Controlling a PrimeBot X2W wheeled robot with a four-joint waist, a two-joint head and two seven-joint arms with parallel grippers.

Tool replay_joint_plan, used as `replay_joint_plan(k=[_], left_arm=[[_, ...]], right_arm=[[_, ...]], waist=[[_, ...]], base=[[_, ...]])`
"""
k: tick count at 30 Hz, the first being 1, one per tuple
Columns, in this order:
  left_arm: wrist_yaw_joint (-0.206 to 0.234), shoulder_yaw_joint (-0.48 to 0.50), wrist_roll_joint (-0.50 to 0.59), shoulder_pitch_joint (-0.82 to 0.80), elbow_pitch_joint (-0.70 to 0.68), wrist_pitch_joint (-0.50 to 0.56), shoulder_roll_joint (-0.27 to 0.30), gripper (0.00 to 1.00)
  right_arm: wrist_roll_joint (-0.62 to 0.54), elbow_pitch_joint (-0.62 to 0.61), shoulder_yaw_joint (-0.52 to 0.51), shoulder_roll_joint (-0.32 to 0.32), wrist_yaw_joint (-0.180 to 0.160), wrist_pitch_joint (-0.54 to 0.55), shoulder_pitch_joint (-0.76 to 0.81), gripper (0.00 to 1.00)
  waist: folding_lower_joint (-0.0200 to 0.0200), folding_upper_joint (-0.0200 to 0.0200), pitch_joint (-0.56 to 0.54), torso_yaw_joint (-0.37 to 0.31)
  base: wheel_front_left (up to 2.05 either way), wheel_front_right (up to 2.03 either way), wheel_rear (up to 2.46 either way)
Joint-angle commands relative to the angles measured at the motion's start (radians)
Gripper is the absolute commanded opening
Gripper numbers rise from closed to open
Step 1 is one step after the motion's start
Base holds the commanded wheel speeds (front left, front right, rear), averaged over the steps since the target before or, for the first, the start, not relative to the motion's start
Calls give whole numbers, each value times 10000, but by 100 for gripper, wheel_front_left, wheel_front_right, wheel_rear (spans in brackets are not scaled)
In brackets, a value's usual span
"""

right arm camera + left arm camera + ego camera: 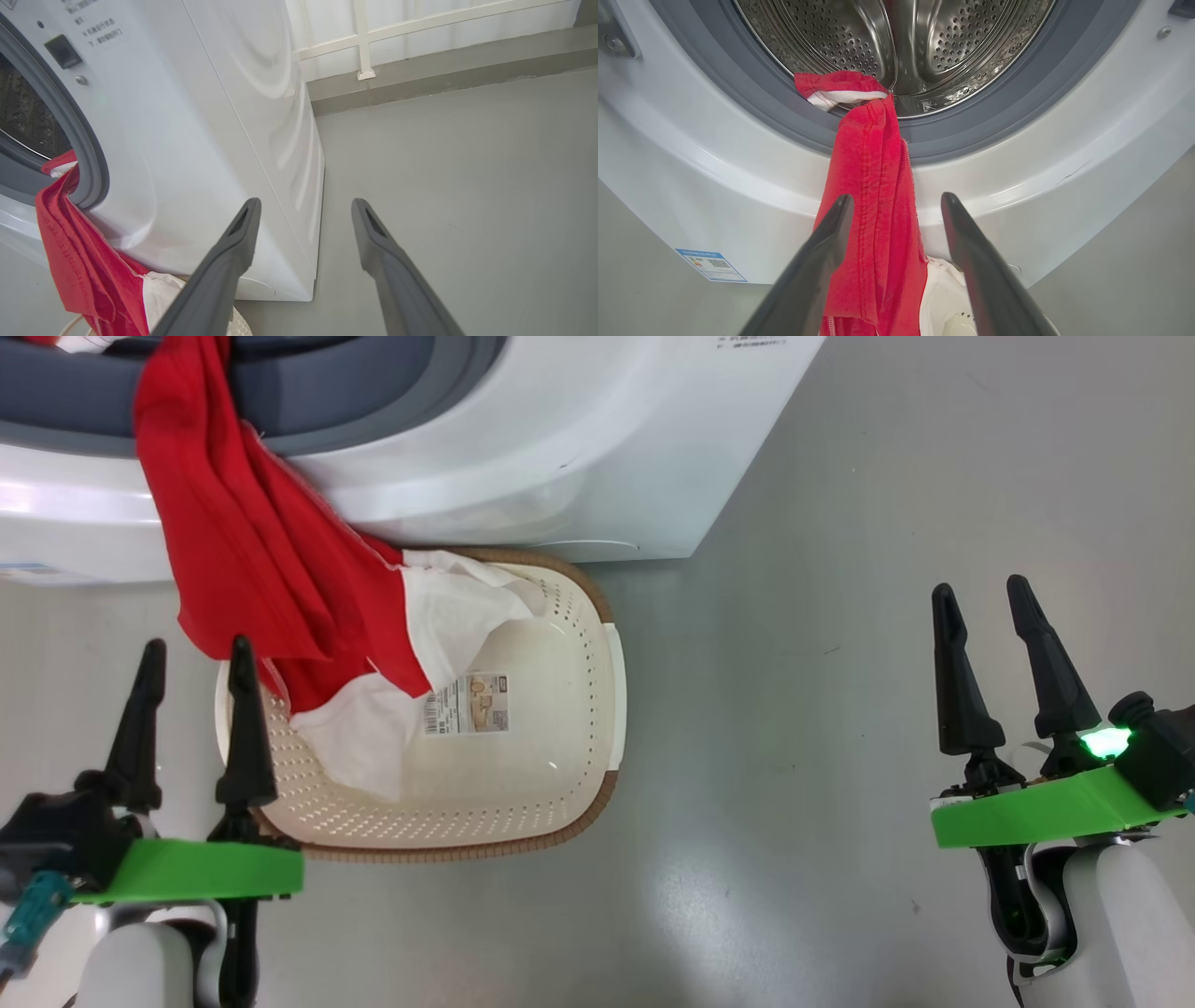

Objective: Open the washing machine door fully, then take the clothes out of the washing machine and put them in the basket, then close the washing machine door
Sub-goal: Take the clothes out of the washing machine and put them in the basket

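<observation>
- Spreading its two dark fingers wide apart, the left gripper [198,644] holds nothing; it hangs at the left end of the basket [586,728], one finger crossing that end's rim in the head view.
- Seen along those fingers in the left wrist view, the clothes [252,551] hang in the gap beyond them; whether a finger touches the cloth cannot be told.
- The right gripper [980,586] likewise has its fingers parted and empty, over the bare grey floor [840,728], well apart from the basket and off to the right of the washing machine [560,457].
- The clothes are a red garment with a white panel. It trails out of the shiny perforated drum [924,42], over the grey rubber ring [752,93] and down the white front, and its lower end lies inside the basket.
- A small fold of red with a white stripe sits on the lip of the drum, at the top of the hanging length.
- The basket stands on the floor with its far rim tucked against the foot of the machine; much of its bottom is bare, and the white panel ends just beside the sticker [467,705] there.
- A small blue label [711,265] sits low on the machine's front, left of the hanging cloth in the left wrist view.
</observation>
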Motion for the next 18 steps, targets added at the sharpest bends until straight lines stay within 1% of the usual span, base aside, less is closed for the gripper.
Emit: replay_joint_plan(k=[1, 5, 8, 14, 18], left_arm=[[-56, 228, 110, -63, -143, -49, 170, 100], [-56, 169, 207, -784, 258, -49, 331, 100], [-56, 219, 321, -1552, 822, -49, 460, 100], [-46, 264, 684, -3113, 2267, -49, 745, 100], [43, 303, 927, -3966, 3250, -49, 869, 100]], right_arm=[[-118, -255, 203, 17, 75, -65, 224, 100], [-120, -251, 209, 17, 75, -65, 204, 100], [-124, -234, 253, 17, 75, -65, 147, 100], [-75, -243, 376, 17, 75, -65, 10, 100], [-19, -257, 430, 17, 75, -65, -14, 100]], waist=[[0, -1, 9, 14], [0, -1, 51, 62], [0, -1, 114, 56], [0, -1, 267, -67], [0, -1, 343, -184]], base=[[0, 0, 0], [0, 0, 0], [0, 0, 0], [0, 0, 0], [0, 0, 0]])
